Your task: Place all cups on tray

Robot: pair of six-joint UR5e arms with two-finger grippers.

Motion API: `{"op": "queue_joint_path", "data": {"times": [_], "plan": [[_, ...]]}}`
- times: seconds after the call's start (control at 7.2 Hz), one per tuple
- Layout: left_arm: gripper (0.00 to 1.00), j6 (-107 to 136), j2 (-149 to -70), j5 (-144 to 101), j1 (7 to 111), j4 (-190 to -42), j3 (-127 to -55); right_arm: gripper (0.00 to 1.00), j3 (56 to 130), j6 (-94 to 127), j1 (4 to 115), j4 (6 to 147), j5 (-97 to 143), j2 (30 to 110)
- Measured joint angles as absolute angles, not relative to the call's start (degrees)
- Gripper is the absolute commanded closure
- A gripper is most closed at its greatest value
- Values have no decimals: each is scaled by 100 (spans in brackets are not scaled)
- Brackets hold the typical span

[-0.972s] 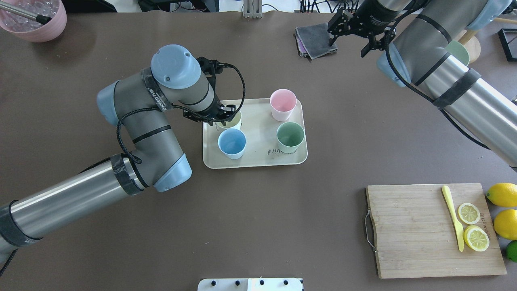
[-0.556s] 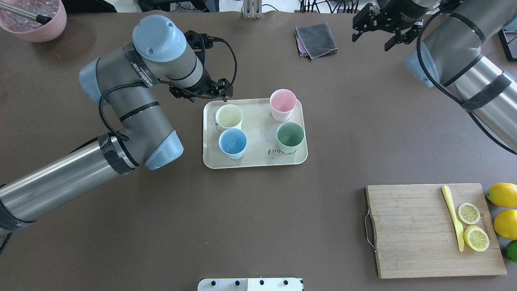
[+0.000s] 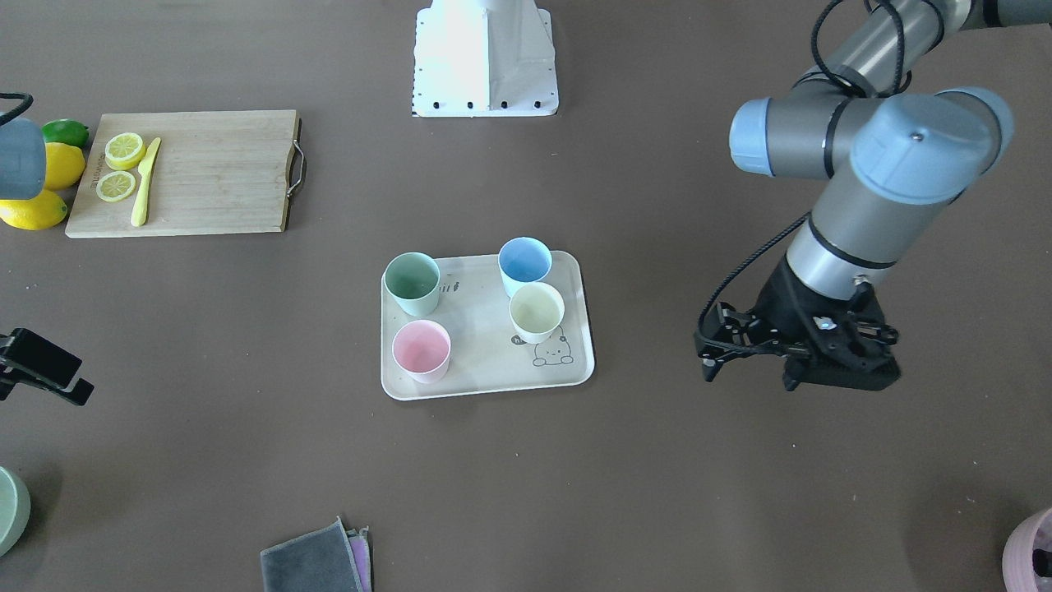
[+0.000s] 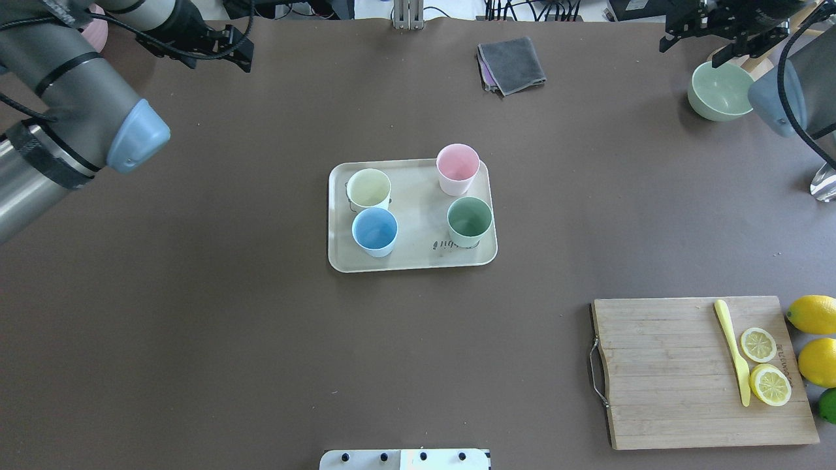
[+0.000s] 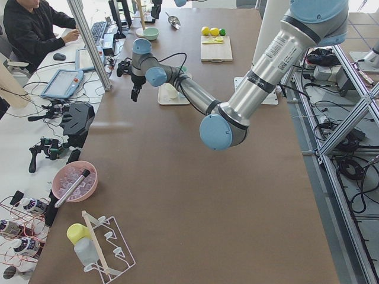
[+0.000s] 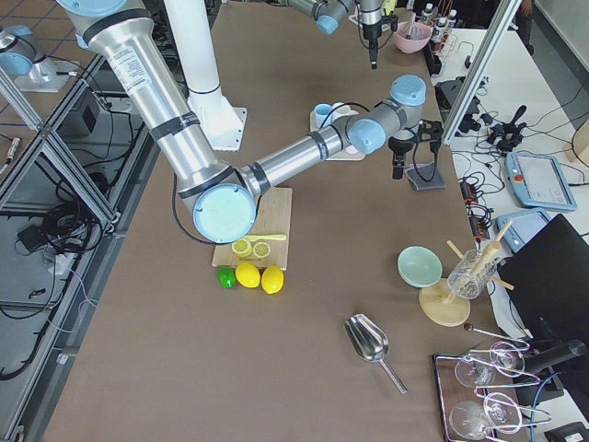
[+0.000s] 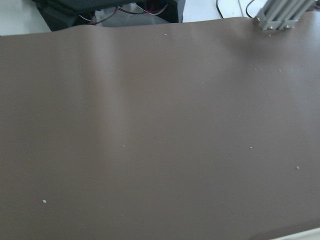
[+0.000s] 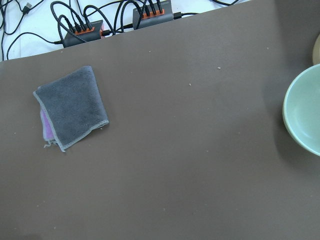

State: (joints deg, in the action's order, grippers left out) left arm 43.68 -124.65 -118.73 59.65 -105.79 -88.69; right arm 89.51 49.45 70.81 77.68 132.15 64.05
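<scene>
The cream-beige tray lies mid-table, and all the cups stand upright on it. They are the cream-yellow cup, the light blue cup, the pink cup and the sage green cup. The front-facing view shows the same tray and cups. My left gripper is open and empty, high over the table's far left, well away from the tray; it also shows in the front-facing view. My right gripper is open and empty at the far right corner.
A grey cloth lies at the back of the table. A green bowl sits to the right of the right gripper. A wooden cutting board with a yellow knife and lemon slices is at the front right, with whole lemons beside it. A pink bowl is at the far left corner.
My left gripper has left the cream-yellow cup on the tray and pulled up and away to the far left. My right arm has drawn back to the right, uncovering the green bowl.
</scene>
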Motion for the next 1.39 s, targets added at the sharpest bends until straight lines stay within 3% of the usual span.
{"op": "queue_joint_path", "data": {"times": [0.69,1.11,1.39], "plan": [[2,2959,-10652,-11968,6680,-11363,-9383,0,9245,3485,7646,7755,13249,7724],[3,1674,-9754,-12583,7732,-11301,-9523,0,9560,1846,8432,8003,13529,8900],[2,476,-9381,-12967,8644,-10675,-9591,0,9586,279,9050,8858,13437,9142]]}}
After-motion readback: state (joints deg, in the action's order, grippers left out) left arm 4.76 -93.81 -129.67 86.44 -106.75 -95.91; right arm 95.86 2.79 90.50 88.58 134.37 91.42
